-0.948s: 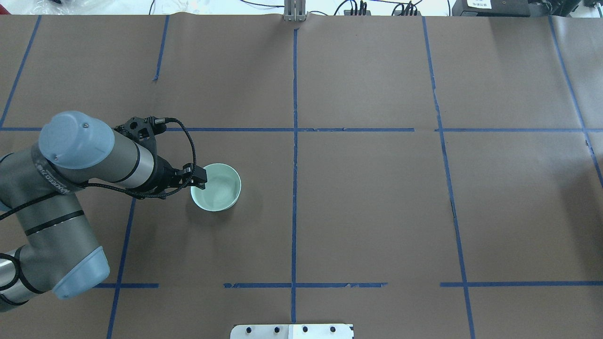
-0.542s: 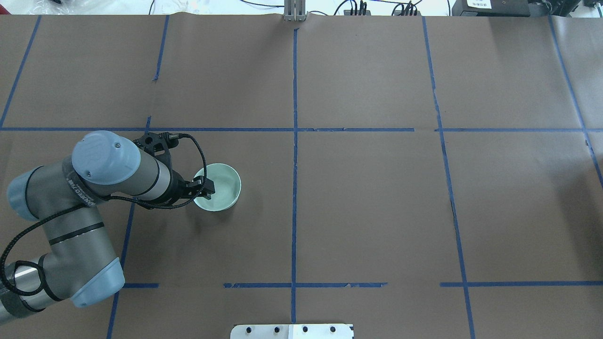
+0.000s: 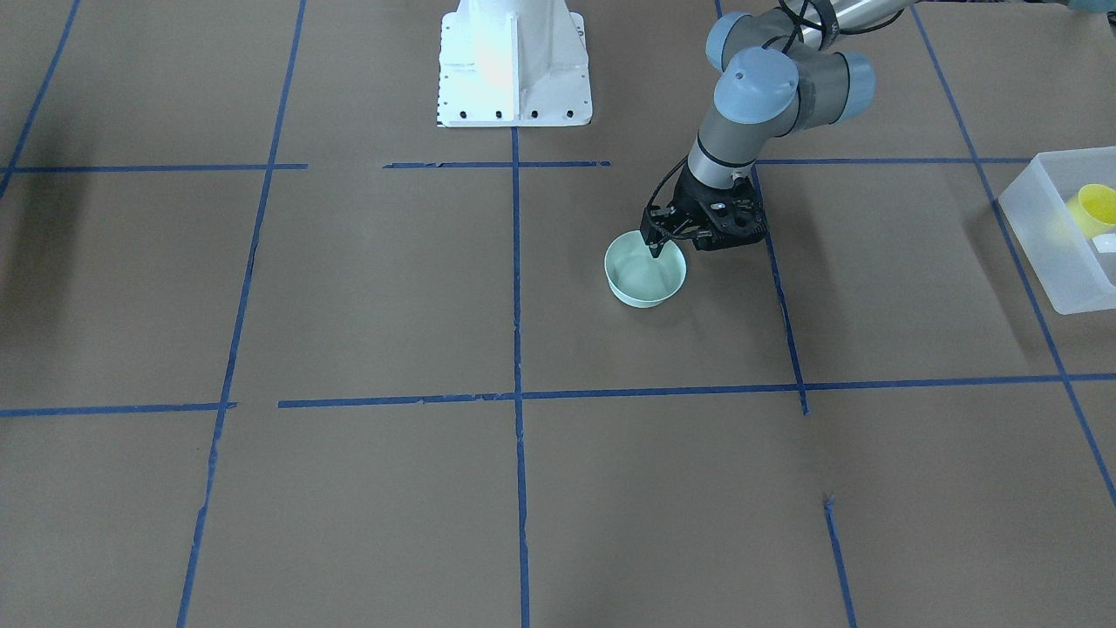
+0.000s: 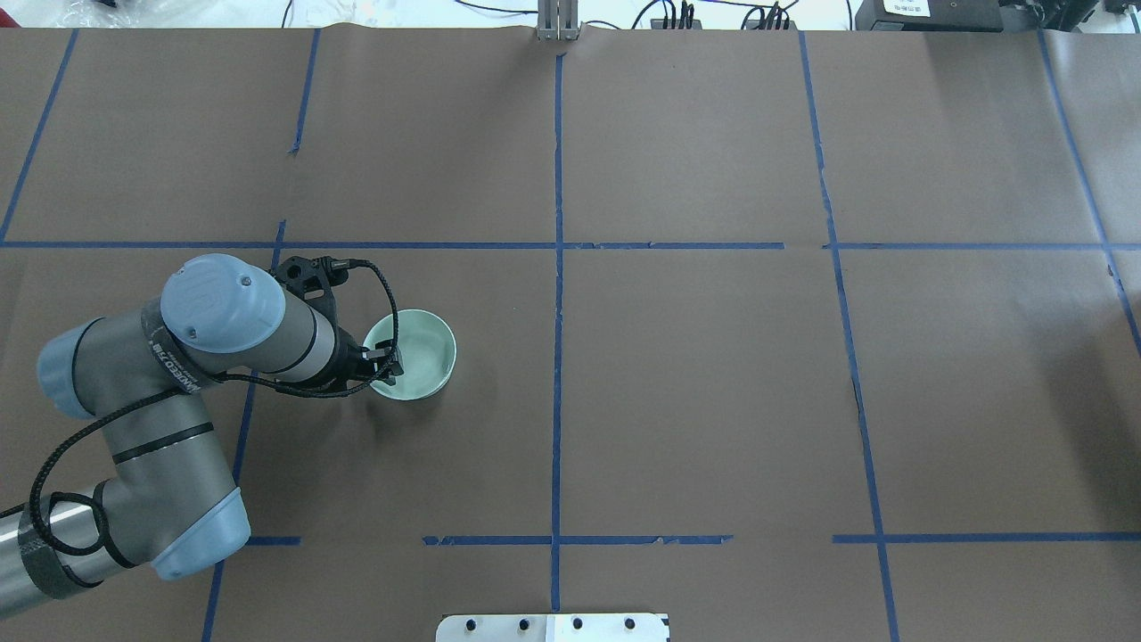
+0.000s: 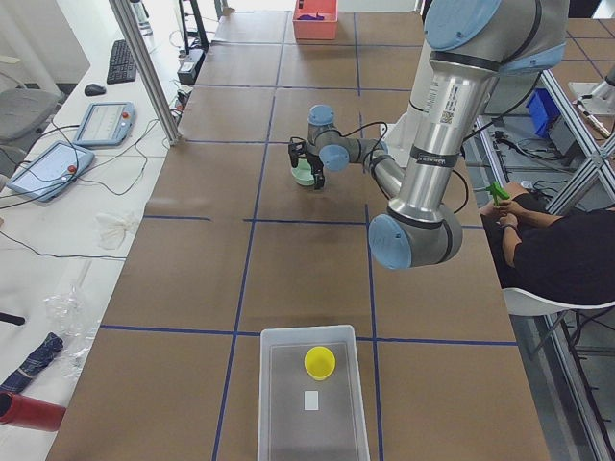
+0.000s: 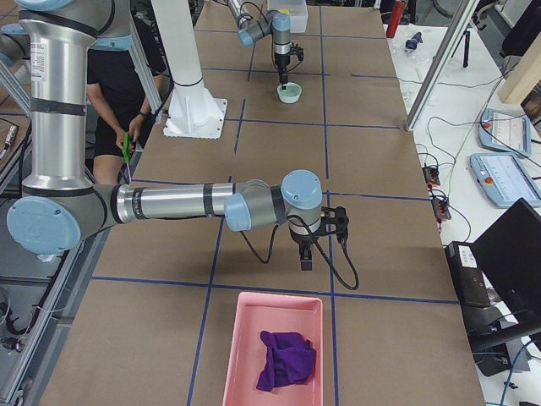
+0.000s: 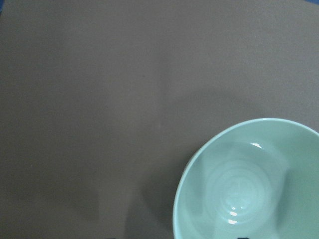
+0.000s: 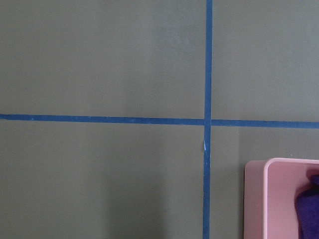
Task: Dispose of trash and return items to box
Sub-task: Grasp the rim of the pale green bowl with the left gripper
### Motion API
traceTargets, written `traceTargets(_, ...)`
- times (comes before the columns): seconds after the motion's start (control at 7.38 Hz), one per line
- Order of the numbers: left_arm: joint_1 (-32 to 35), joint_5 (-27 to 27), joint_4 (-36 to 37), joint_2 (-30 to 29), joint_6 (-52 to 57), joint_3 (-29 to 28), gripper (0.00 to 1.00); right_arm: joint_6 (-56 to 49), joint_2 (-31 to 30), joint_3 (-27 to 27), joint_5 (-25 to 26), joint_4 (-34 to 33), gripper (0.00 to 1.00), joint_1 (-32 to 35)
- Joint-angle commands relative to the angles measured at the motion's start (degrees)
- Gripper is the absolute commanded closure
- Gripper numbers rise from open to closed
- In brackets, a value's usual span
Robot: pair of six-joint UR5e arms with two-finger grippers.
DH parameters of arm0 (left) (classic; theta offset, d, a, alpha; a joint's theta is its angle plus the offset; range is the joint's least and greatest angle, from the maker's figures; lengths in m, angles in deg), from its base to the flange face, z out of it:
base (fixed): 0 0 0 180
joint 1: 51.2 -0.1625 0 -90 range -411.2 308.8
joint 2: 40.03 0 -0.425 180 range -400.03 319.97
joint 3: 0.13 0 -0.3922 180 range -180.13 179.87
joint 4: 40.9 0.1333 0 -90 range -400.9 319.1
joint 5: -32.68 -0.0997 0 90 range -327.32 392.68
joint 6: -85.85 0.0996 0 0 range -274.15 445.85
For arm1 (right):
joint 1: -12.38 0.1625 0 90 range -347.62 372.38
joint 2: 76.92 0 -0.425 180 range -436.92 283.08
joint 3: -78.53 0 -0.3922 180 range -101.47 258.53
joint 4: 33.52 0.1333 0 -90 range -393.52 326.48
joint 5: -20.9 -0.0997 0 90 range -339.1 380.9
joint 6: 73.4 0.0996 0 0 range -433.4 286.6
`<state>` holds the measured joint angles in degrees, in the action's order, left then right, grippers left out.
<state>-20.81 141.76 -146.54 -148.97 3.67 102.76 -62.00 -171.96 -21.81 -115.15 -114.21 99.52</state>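
A pale green bowl (image 4: 426, 355) stands on the brown table, left of centre; it also shows in the front view (image 3: 643, 281) and the left wrist view (image 7: 249, 184). My left gripper (image 4: 387, 362) is low at the bowl's left rim, jaws apart, with one finger (image 3: 654, 249) inside the bowl. The yellow cup (image 3: 1097, 208) lies in the frosted box (image 3: 1037, 249) at the table's left end, also seen in the left view (image 5: 320, 362). My right gripper (image 6: 306, 259) hangs over bare table near a pink tray; I cannot tell if it is open or shut.
The pink tray (image 6: 245, 355) holds a purple cloth (image 6: 286, 361) at the table's right end. A white label (image 5: 310, 400) lies in the box beside the cup. Blue tape lines cross the table. A seated person (image 5: 553, 250) is behind the robot.
My left arm has swung to the right and a little back and its gripper has come down from above the bowl's left rim to the rim itself. The bowl has not moved.
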Motion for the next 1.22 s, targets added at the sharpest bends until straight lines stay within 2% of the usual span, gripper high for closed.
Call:
traceTargets(0.0,-0.1,0.0,-0.1,-0.4,0.0,-1.6,0.49,0.1,-0.1,-0.2,0.0,0.0,0.00,0.0)
traceTargets(0.14,-0.1,0.1,-0.2,-0.9,0.0,-1.6,0.61,0.1,-0.1,-0.3,0.1,0.0,0.00,0.0)
traceTargets(0.27,0.1,0.1,-0.1,-0.8,-0.1,-1.2,0.89,0.1,-0.2,-1.1,0.2,0.0,0.00,0.0)
traceTargets(0.41,0.1,0.1,0.0,-0.8,0.0,-1.1,1.00,0.1,-0.3,-1.3,0.3,0.0,0.00,0.0)
traceTargets(0.54,0.2,0.3,0.0,-0.9,-0.1,-0.8,1.00,0.1,-0.4,-1.4,0.3,0.0,0.00,0.0)
traceTargets(0.68,1.0,0.4,0.5,-0.6,-0.1,2.5,1.00,0.0,-0.5,-1.4,0.3,0.0,0.00,0.0)
traceTargets(1.08,8.6,0.6,10.8,-0.1,1.6,12.4,1.00,-0.9,-1.0,-1.4,0.2,0.2,0.00,0.0)
